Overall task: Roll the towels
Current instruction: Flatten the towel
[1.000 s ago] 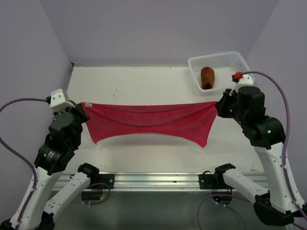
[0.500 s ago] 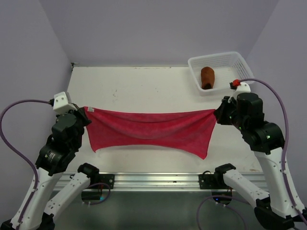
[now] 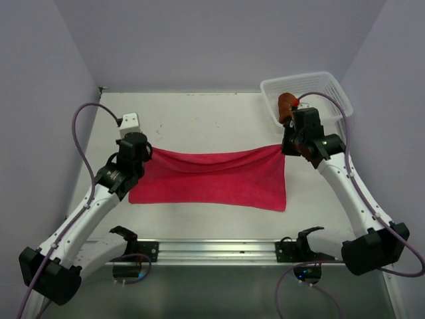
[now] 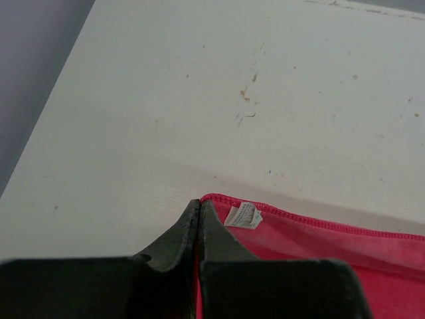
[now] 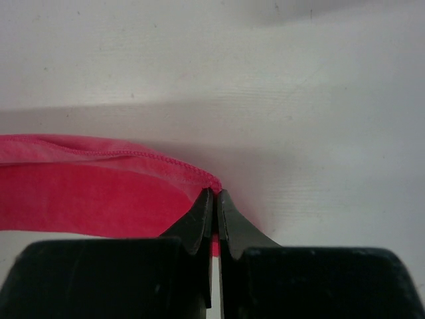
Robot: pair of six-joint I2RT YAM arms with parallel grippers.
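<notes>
The pink towel [image 3: 212, 176] is stretched wide across the middle of the table, its near edge lying flat. My left gripper [image 3: 141, 153] is shut on its far left corner; in the left wrist view the pinched hem and a white label [image 4: 243, 216] sit at the tips [image 4: 200, 205]. My right gripper [image 3: 285, 146] is shut on the far right corner, and the right wrist view shows the pink towel [image 5: 86, 193] caught between its tips [image 5: 214, 194]. The rust-brown towel [image 3: 286, 105] lies rolled in the basket, partly hidden by the right arm.
A white mesh basket [image 3: 319, 86] stands at the far right corner of the table [image 3: 199, 119]. Purple walls close in on the left, the back and the right. A metal rail [image 3: 212, 249] runs along the near edge.
Both arms have moved inward and down. The towel, held up and sagging a second ago, now has only its near part on the table, with its far corners still pinched.
</notes>
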